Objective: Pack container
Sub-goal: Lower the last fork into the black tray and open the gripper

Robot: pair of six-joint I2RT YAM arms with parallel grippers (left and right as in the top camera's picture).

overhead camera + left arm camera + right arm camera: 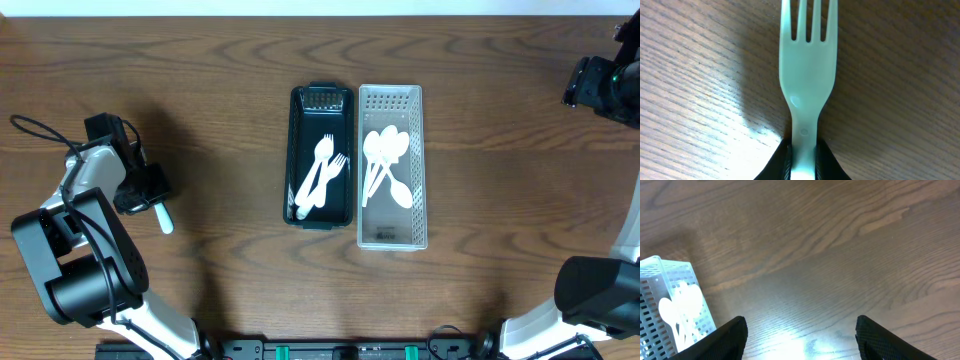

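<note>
A: Where's the fork point(807, 75)?
B: My left gripper point(802, 152) is clamping its handle, well left of the tray point(296, 150); its length is running roughly parallel to the tray's.
A: Your right gripper point(800, 330)?
B: Gaping wide, gripping nothing, far right of the tray; left is nearer.

The fork point(807, 75) has its tine tips cropped off.

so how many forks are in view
3: a pair of forks overlapping in the black tray, a third fork in the left gripper at left. More may hide beneath.
</note>
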